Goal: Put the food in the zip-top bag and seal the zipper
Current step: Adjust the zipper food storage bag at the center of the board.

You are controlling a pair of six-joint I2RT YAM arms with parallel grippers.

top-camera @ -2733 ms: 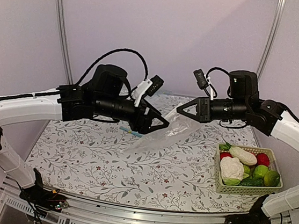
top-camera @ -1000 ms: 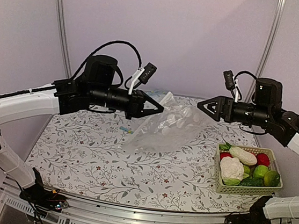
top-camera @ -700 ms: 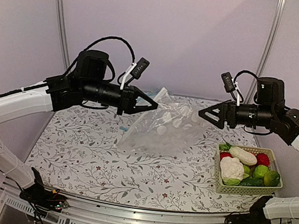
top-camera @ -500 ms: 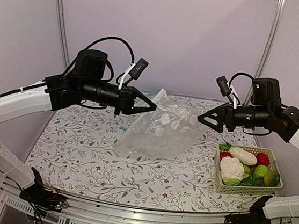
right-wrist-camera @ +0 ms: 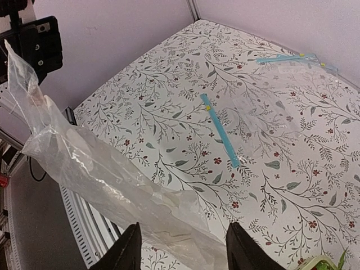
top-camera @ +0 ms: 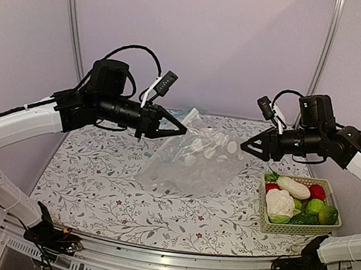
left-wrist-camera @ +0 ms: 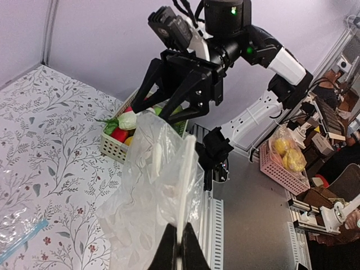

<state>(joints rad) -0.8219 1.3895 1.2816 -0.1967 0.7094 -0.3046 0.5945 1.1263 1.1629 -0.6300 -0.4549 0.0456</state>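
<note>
Zip-top bag (top-camera: pixel 197 158) hangs over the middle of the tabletop (top-camera: pixel 96 190), and its lower end hangs free in the air. On the left, the left gripper (top-camera: pixel 181 128) holds one top corner, fingers pressed together on the film. On the right, the right gripper (top-camera: pixel 244 147) has its fingers (right-wrist-camera: pixel 130 250) apart, with the bag's far edge running between them but not yet pinched.

The step in hand looks like spreading the mouth, and no food is inside. Next, the right fingers likely need to clamp that edge and draw it away. The limp film folds on itself, and the zipper cannot be made out.

A spare clear bag (right-wrist-camera: pixel 220 138) lies flat underneath. Farthest right, a basket (top-camera: pixel 297 229) holds the cauliflower (top-camera: pixel 280 202), radish (top-camera: pixel 294 187) and green fruit (top-camera: pixel 314 206). They sit crowded against a red fruit (top-camera: pixel 318 191) and cucumber (top-camera: pixel 301 220) that must stay behind.
</note>
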